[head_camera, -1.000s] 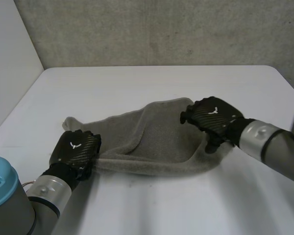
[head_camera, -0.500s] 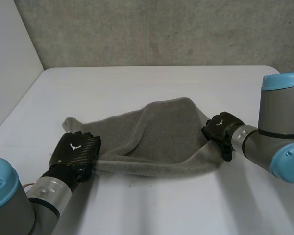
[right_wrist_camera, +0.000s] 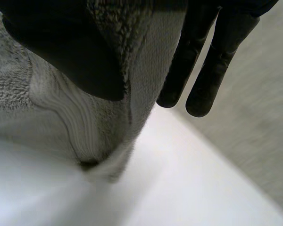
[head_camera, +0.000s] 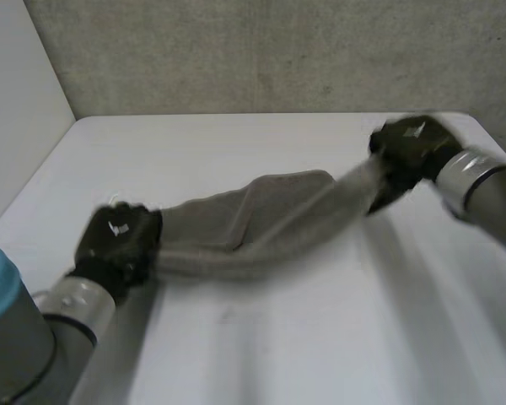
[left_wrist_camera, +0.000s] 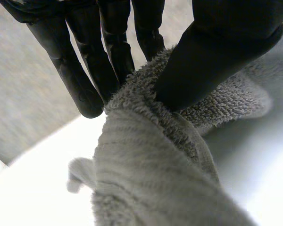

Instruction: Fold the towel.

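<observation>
Head view: the grey towel (head_camera: 261,221) hangs stretched in a long band between the two hands, above the white table (head_camera: 320,337). The left hand (head_camera: 116,240) clasps one end of it, low and close to the table. The right hand (head_camera: 411,148) clasps the other end, raised higher and nearer the grey wall (head_camera: 261,51). The towel's middle sags and bunches between them, with the rest of the cloth lying on the table on the side towards the wall.

Left wrist view: the left hand (left_wrist_camera: 226,42) pinches a thick rolled edge of the towel (left_wrist_camera: 151,179) between its thumb and its fingers (left_wrist_camera: 85,75). From the pinch the cloth runs away past the fingertips. A small corner of it sticks out beside this band over the table (left_wrist_camera: 28,188).

Right wrist view: the right hand (right_wrist_camera: 61,47) grips the towel (right_wrist_camera: 113,99) too, its thumb pressing the cloth against the palm. Two fingers (right_wrist_camera: 203,61) lie straight alongside. Below the thumb the towel drops in ribbed folds towards the table (right_wrist_camera: 188,188).
</observation>
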